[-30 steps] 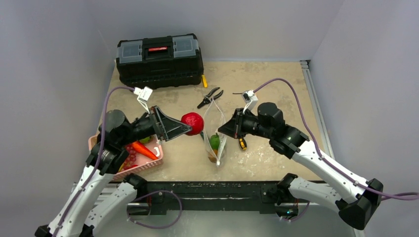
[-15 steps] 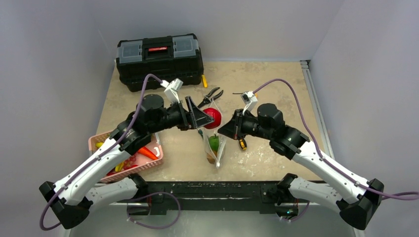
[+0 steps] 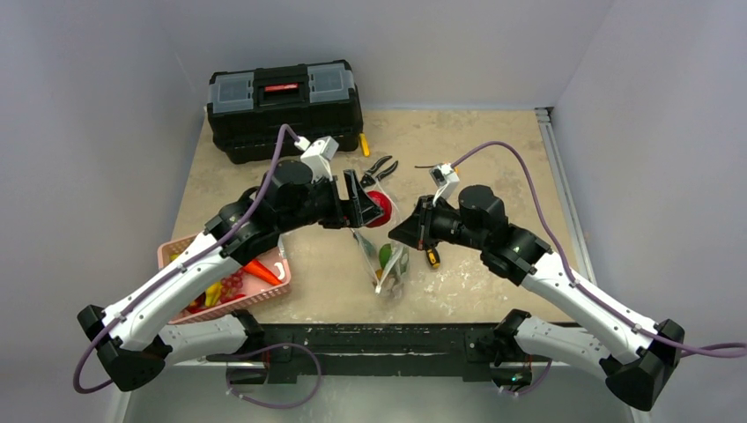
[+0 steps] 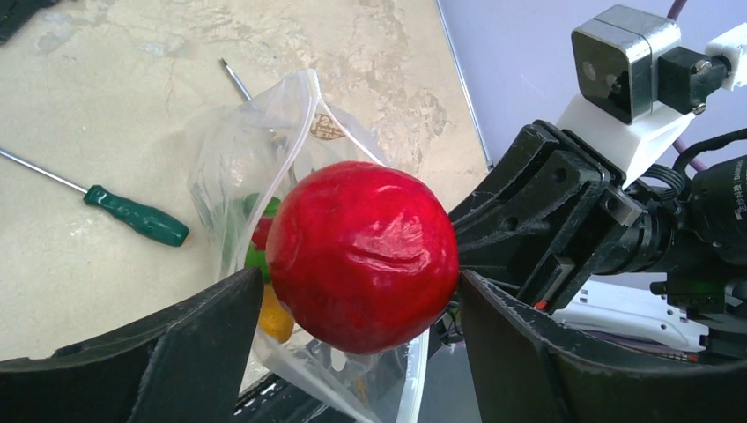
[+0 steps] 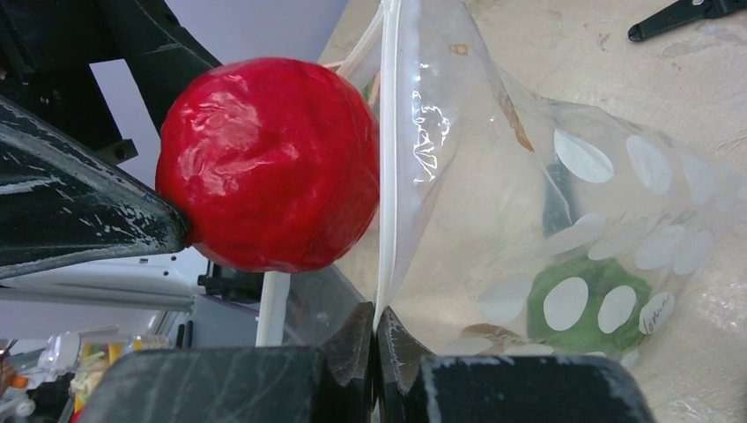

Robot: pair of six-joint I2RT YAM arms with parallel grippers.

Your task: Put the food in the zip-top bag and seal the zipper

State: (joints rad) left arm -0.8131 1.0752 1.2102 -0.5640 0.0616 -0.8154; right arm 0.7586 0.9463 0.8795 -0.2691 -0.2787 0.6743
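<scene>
My left gripper (image 3: 370, 207) (image 4: 361, 278) is opening around the red round fruit (image 3: 380, 208) (image 4: 363, 256) (image 5: 269, 163), letting it go at the open mouth of the zip-top bag (image 3: 388, 264) (image 4: 229, 167) (image 5: 528, 176). The clear dotted bag hangs upright from my right gripper (image 3: 394, 233) (image 5: 376, 322), which is shut on one side of the whitish zipper (image 5: 385, 176) (image 4: 295, 150). Inside the bag lie a green pepper (image 5: 586, 308) (image 3: 385, 255) and a yellow piece (image 4: 275, 319). More food, including an orange carrot (image 3: 257, 269), sits in the pink basket (image 3: 264, 295).
A black toolbox (image 3: 284, 106) stands at the back left. Black pliers (image 3: 374, 174) lie behind the bag. A green-handled screwdriver (image 4: 136, 216) lies beside the bag, and a yellow-handled one (image 3: 431, 256) lies under my right gripper.
My left arm moved a little to the right, carrying the red fruit to the bag's mouth. The bag's lower part shifted and spread. The right gripper held still.
</scene>
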